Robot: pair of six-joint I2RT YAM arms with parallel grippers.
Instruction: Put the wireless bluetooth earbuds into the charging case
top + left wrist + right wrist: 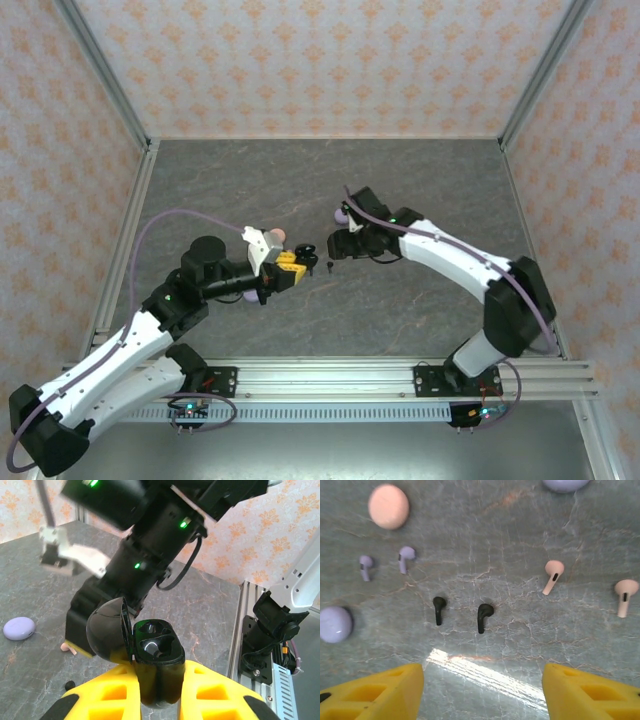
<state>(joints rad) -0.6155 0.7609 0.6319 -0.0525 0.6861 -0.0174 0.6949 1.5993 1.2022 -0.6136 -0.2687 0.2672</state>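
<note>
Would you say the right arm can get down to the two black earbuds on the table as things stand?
Probably yes: the black earbuds lie bare on the table with nothing over them, and the right gripper hangs open, pointed at them.

From the top, looks down from above and behind both bases, far enough back to take in the whole table [420, 310], the walls [300, 60], the left arm [130, 345] and the right arm [450, 260]. From the left wrist, sits very close behind the left fingers [105, 700] and the open case [155, 655], facing low across the table at the right arm. From the right wrist, stares almost straight down from near the table, past the right fingers [375, 690], at the black buds [482, 616], the same mid-table patch seen small from the top.
</note>
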